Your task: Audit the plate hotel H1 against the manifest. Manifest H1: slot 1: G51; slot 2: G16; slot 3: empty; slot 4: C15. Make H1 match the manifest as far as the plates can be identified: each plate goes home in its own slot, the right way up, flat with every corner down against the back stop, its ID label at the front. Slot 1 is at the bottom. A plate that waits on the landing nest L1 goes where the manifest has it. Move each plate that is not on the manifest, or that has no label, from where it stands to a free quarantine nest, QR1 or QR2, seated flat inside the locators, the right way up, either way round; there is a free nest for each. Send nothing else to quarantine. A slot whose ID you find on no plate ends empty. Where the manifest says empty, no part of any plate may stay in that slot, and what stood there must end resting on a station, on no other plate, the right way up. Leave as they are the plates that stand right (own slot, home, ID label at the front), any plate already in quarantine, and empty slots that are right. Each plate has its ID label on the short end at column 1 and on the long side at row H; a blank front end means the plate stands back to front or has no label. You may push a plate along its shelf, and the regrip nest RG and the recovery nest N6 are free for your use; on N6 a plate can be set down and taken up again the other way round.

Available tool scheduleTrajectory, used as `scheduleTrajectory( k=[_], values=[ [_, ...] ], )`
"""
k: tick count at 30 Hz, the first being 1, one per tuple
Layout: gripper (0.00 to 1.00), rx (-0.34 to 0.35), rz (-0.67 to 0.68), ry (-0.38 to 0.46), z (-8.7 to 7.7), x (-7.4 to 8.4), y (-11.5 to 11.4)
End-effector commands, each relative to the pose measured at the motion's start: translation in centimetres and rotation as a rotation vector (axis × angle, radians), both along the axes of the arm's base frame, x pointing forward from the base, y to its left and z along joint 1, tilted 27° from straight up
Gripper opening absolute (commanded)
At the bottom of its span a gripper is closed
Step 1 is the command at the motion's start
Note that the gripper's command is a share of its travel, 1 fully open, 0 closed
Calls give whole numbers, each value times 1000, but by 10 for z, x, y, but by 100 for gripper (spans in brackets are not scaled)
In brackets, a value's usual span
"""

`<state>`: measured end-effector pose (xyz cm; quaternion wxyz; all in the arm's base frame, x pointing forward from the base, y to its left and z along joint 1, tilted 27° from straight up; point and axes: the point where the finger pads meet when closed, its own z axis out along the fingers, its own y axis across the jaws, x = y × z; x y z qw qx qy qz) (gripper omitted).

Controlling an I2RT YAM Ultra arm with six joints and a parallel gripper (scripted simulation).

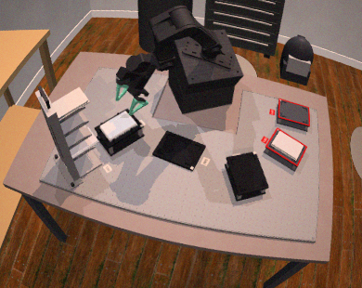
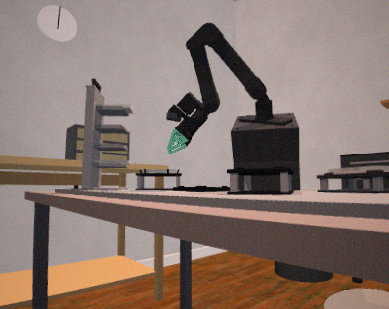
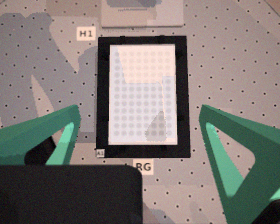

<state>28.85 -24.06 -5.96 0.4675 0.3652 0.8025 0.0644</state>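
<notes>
My gripper (image 3: 139,111) hangs above the RG nest (image 1: 111,142), green fingers spread wide, holding nothing. A white plate (image 3: 142,95) sits flat in that nest's black frame, near the hotel H1 (image 1: 59,135) on the worktop (image 1: 175,218). Another white plate (image 1: 288,145) rests in a red-edged nest.

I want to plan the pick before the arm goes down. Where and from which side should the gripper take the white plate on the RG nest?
Grip the white well plate across its two long sides, coming straight down. It lies flat in the black RG nest, and the open gripper probably already straddles it that way.
</notes>
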Motion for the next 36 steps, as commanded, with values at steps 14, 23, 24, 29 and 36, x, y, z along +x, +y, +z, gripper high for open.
scheduleTrajectory(
  k=[14,23,24,29,36],
  values=[
    [100,-57,-26,-37,1,8,-10],
    [100,-57,-26,-37,1,8,-10],
    [100,-57,-26,-37,1,8,-10],
    [100,-57,-26,-37,1,8,-10],
    [100,-57,-26,-37,1,8,-10]
  ],
)
